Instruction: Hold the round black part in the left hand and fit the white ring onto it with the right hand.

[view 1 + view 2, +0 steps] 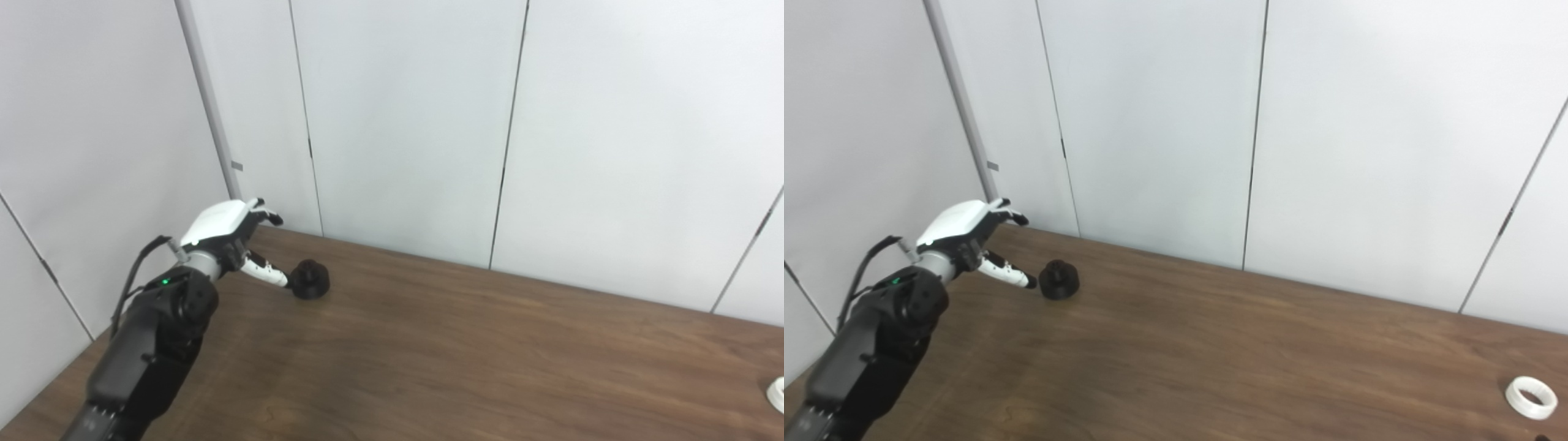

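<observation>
The round black part (310,279) (1059,280) rests on the wooden table (465,355) near its far left. My left hand (236,236) (971,236) hovers just left of the part, open, fingers spread. Its thumb reaches toward the part's left side, close to it; contact cannot be told. The white ring (1530,397) (778,394) lies flat at the table's right edge, cut off by the frame in the left eye view. My right hand is out of sight.
White wall panels (404,122) stand right behind the table's far edge, close to the left hand. A grey post (208,104) runs up the wall above the hand. Bare wood spans between the black part and the ring.
</observation>
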`<state>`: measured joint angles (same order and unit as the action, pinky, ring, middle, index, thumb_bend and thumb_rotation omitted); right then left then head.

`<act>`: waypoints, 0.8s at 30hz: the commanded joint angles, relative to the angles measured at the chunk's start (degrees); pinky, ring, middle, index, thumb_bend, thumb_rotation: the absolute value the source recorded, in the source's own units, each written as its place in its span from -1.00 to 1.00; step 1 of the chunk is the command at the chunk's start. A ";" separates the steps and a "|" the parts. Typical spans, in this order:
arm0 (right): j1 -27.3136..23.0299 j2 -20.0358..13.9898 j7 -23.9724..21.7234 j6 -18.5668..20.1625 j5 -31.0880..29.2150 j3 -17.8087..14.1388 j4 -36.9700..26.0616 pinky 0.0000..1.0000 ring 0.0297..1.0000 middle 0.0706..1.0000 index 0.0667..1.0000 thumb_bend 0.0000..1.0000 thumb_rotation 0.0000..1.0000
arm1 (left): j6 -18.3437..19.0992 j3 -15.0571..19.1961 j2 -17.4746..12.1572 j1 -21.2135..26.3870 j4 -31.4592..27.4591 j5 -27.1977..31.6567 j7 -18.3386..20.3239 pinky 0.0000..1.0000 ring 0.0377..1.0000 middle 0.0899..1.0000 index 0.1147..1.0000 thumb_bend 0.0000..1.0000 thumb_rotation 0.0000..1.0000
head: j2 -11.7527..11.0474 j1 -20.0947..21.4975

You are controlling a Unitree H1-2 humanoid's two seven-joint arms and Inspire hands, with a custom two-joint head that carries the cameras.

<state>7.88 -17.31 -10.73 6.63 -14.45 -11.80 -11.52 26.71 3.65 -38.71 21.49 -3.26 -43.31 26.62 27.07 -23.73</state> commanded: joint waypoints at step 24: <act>1.69 -2.03 -0.74 -0.17 -0.16 -1.75 -0.90 1.00 1.00 1.00 0.87 -0.25 1.00 | -0.40 -7.81 -0.19 9.90 13.82 1.10 -4.99 1.00 1.00 1.00 0.72 1.00 -0.49 | 0.89 -1.04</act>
<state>8.55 -17.50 -11.51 6.27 -14.79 -12.65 -11.63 26.57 -4.56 -37.06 28.48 11.58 -42.22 23.59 27.77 -24.79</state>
